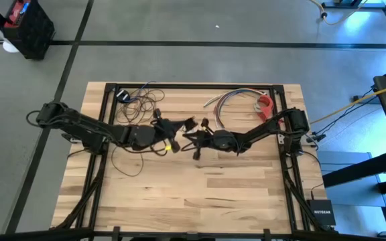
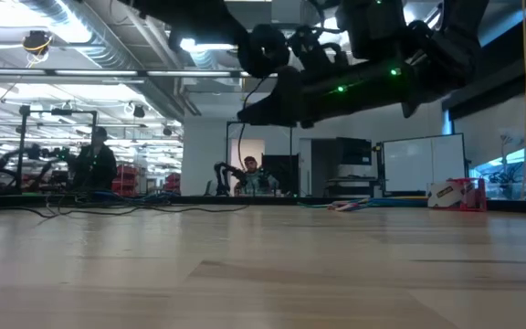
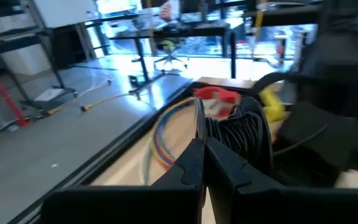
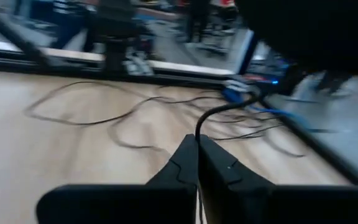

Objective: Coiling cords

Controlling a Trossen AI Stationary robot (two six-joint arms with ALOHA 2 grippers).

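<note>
Both grippers, left (image 1: 175,144) and right (image 1: 191,142), meet mid-table, each pinched on the cords (image 1: 139,100); bare wood (image 1: 200,194) lies nearer; coloured wires (image 1: 236,97) behind

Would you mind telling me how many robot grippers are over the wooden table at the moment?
2. The left gripper is over the table's middle, shut on the thin dark cord. The right gripper faces it just beside, also shut on the cord. None seems hidden.
</note>
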